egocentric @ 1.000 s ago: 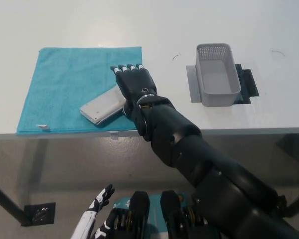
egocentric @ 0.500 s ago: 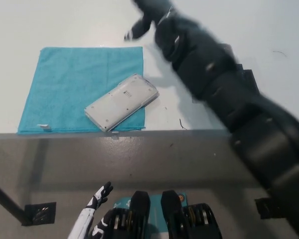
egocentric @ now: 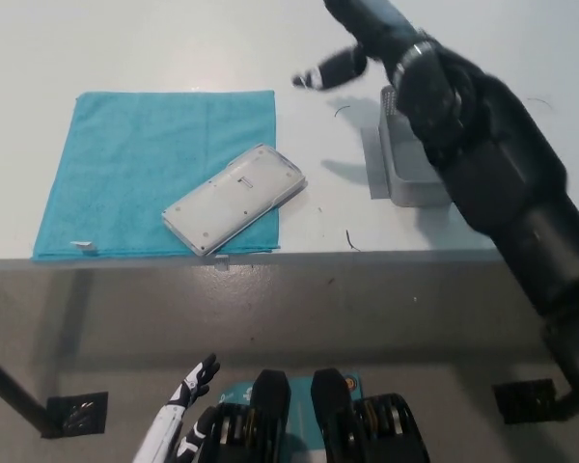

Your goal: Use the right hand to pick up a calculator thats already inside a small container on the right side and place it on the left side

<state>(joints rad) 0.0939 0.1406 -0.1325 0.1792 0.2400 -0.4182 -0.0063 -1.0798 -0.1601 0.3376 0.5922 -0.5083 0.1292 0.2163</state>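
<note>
A light grey calculator (egocentric: 234, 198) lies back side up and slanted on the right edge of a teal cloth (egocentric: 159, 172), its right end overhanging the white table. My black right hand (egocentric: 357, 43) is raised near the top of the picture, above the table and apart from the calculator, fingers spread and holding nothing. Its arm covers most of the small grey basket (egocentric: 398, 164), of which the left wall, the near wall and part of the inside show. My white left hand (egocentric: 191, 388) hangs low at the bottom left, below the table edge, fingers apart.
The white table's (egocentric: 125, 48) front edge runs across the middle of the picture, just below the cloth. Grey and black mats (egocentric: 372, 169) lie under the basket. A black taped patch (egocentric: 75, 413) marks the floor at lower left.
One second ago my right hand lay on the calculator on the cloth. It has since let go, lifted and swung right toward the basket. The calculator stays on the cloth.
</note>
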